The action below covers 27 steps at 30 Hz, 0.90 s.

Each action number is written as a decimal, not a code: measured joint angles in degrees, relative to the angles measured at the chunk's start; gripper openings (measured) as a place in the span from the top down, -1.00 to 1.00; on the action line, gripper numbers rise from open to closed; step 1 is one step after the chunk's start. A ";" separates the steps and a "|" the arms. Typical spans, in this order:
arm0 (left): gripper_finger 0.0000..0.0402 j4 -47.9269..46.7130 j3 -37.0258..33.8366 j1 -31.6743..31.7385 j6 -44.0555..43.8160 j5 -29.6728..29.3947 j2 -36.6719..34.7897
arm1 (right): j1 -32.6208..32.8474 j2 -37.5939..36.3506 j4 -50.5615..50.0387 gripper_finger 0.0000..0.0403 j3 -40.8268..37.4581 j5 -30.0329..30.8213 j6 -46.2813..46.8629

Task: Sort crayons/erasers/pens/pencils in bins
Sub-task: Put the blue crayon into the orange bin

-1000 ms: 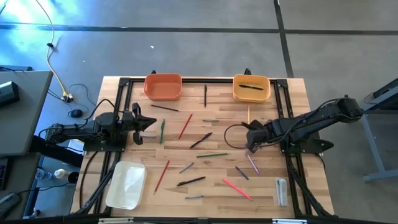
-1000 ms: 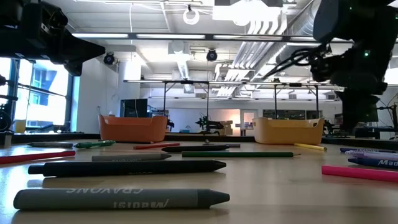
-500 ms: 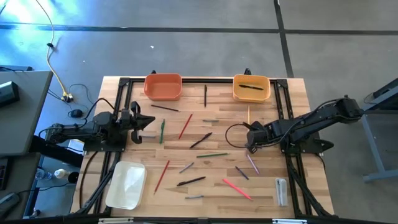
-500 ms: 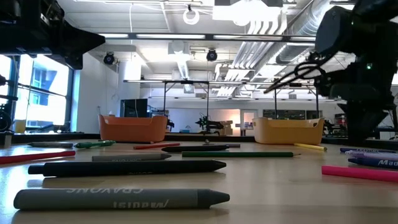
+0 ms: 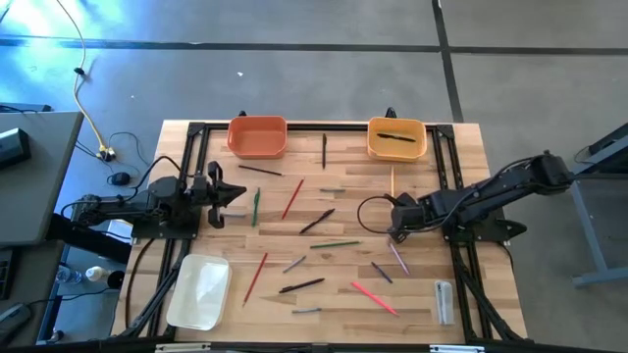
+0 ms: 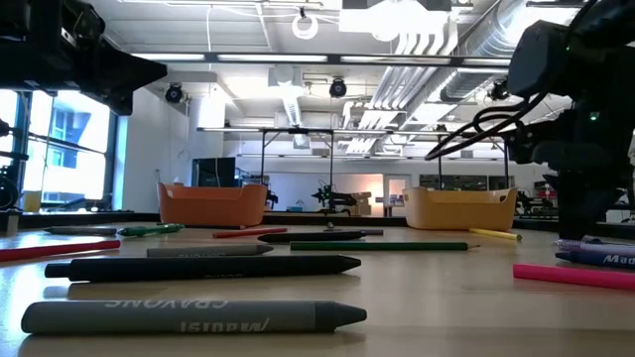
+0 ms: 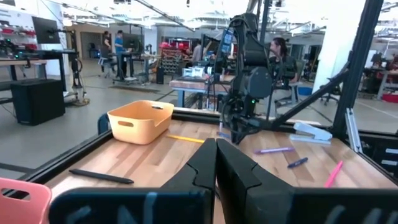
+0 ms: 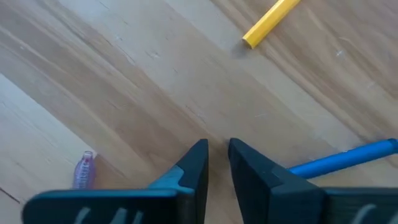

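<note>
My right gripper (image 5: pixel 395 226) hangs low over bare wood at the table's right middle, pointing down. Its fingers (image 8: pixel 217 149) stand a narrow gap apart with nothing between them. Near it lie a yellow pencil (image 8: pixel 270 22), a blue stick (image 8: pixel 342 158) and a purple crayon (image 8: pixel 84 169). My left gripper (image 5: pixel 231 193) waits shut and empty (image 7: pixel 216 155) at the table's left. The orange bin (image 5: pixel 257 136) and the yellow-orange bin (image 5: pixel 396 138), which holds a black pen, stand at the far edge. The white bin (image 5: pixel 199 291) stands near left. Pencils (image 5: pixel 292 198) and pens (image 5: pixel 316 221) lie flat over the middle.
A green pen (image 5: pixel 255 206) lies just right of my left gripper. A pink stick (image 5: pixel 374 298) and a clear-grey block (image 5: pixel 444 301) lie near right. Grey and black crayons (image 6: pixel 189 317) lie by the near edge. A black frame rail (image 5: pixel 324 126) runs around the table.
My right gripper has gone down toward the table over the same spot. My left arm has kept still.
</note>
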 joint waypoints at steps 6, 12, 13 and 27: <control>1.00 0.02 0.00 0.00 -1.47 -0.02 0.00 | 0.00 -0.06 -12.89 0.66 5.81 0.23 4.01; 1.00 -0.07 0.00 0.00 -1.48 -0.04 0.00 | -0.02 -0.06 -18.85 0.47 7.04 1.46 18.81; 1.00 -0.09 0.00 0.00 -1.48 -0.04 0.00 | -0.02 -0.06 -19.44 0.45 7.04 1.53 20.48; 1.00 -1.23 0.00 0.00 -1.49 -0.20 0.00 | -0.02 2.89 -18.58 0.49 7.04 7.40 26.91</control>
